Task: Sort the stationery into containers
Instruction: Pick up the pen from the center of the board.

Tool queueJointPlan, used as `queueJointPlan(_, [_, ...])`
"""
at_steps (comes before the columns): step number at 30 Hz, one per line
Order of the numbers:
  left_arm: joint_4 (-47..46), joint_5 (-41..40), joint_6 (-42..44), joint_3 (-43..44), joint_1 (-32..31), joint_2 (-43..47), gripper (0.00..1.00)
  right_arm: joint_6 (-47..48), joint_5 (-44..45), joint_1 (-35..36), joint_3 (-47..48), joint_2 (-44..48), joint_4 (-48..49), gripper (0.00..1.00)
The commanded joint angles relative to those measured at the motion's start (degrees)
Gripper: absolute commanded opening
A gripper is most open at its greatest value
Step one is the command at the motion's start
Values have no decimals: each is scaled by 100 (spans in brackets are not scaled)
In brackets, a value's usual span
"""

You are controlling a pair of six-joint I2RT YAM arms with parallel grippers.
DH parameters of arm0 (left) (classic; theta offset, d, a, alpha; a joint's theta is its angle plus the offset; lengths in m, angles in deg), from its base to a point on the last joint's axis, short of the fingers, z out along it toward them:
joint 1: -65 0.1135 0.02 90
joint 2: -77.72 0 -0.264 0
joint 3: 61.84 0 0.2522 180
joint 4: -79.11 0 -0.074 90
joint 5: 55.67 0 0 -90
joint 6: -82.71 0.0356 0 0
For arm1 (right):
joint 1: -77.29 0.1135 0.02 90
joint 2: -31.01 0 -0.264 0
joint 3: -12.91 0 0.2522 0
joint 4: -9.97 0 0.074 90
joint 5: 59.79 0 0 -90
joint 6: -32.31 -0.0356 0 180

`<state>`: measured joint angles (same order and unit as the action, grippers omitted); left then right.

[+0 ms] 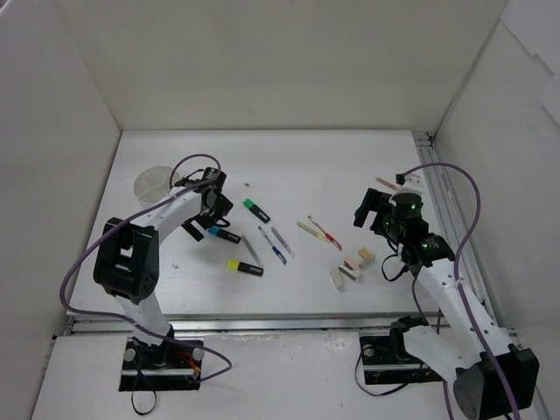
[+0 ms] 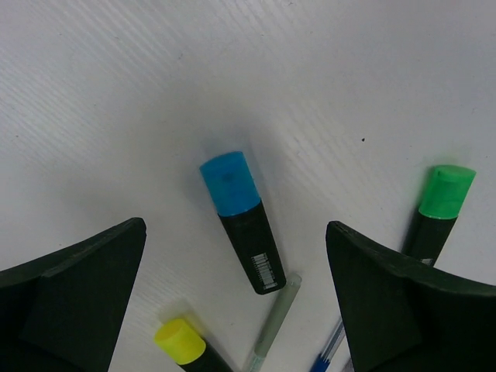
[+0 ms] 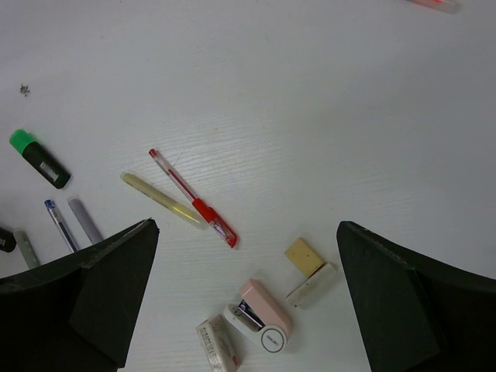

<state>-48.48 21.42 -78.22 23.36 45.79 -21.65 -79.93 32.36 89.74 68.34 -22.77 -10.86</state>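
Left pincer (image 2: 236, 260) stands wide and holds nothing. It hovers low, its black fingers (image 2: 85, 287) straddling the stubby black highlighter with the blue cap (image 2: 236, 225) without touching the barrel. Right pincer (image 3: 248, 256) is equally wide and empty, and hangs higher over the right-hand scatter.

Nearest the arm bases:
- black highlighter with yellow cap (image 1: 245, 268), just beside the blue one
- to the right, small eraser blocks (image 3: 304, 257) and a pink rounded stapler-like piece (image 3: 263, 318)

Further out:
- two thin pens (image 1: 282, 242)
- a red pen (image 3: 194, 199) meeting a beige stick (image 3: 159, 198) at one end
- the green-capped black highlighter (image 1: 255, 208)

Farthest left is the round white plastic tub (image 1: 153, 181), beyond the left pincer. Nothing shows in it from above.

Judgement: this looks like the approach stage of an early pick, with the sorting barely begun. The next move calls for a straight descent, then closing across the blue-capped barrel, which lies nearly square to the jaws. The yellow cap and the pale pen at the barrel's tail need to be kept clear. After that, a short carry far-left to the tub.
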Motion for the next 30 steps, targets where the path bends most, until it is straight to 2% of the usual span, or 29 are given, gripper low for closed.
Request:
queueJointPlan(1, [222, -169, -315, 362, -66, -55, 96, -52, 268, 3, 8, -62, 312, 98])
queueJointPlan(6, [265, -37, -464, 345, -128, -389, 87, -87, 453, 3, -1, -98, 312, 98])
queueJointPlan(11, [257, -1, -597, 256, -128, -486, 83, -105, 549, 12, -27, -98, 312, 98])
queueJointPlan(15, [257, -45, -614, 292, -128, -557, 71, -105, 532, -5, -27, -98, 294, 98])
queueJointPlan(20, [388, -28, -500, 511, -128, -838, 64, -88, 619, 3, -36, 7, 224, 98])
queueJointPlan(23, [336, -19, -535, 432, -128, -821, 48, -88, 707, 12, -89, 104, 206, 98])
queueJointPlan(27, [397, -176, -553, 432, -128, -724, 42, -88, 716, -5, -98, 192, 180, 98])
queueJointPlan(29, [467, -230, -597, 424, -128, -689, 37, -88, 725, 3, -107, 219, 180, 98])
queueJointPlan(30, [485, -291, -588, 432, -128, -654, 31, -88, 725, 3, -124, 219, 154, 98])
